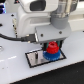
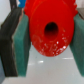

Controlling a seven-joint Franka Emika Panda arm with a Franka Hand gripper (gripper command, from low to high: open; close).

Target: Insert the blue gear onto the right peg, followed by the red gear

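In the exterior view my gripper (image 1: 51,48) hangs over the grey plate with black border (image 1: 34,58). Its fingers are closed on the red gear (image 1: 51,48), which sits right on top of the blue gear (image 1: 50,55) on the plate. The wrist view is filled by the red gear (image 2: 47,30) with its dark centre hole, clamped between two teal finger pads (image 2: 20,45). The right peg is hidden under the gears. The blue gear barely shows in the wrist view.
A black cable (image 1: 15,37) runs along the exterior view's left side to the arm. The white robot body (image 1: 35,17) fills the back. The plate lies on a white table (image 1: 70,70).
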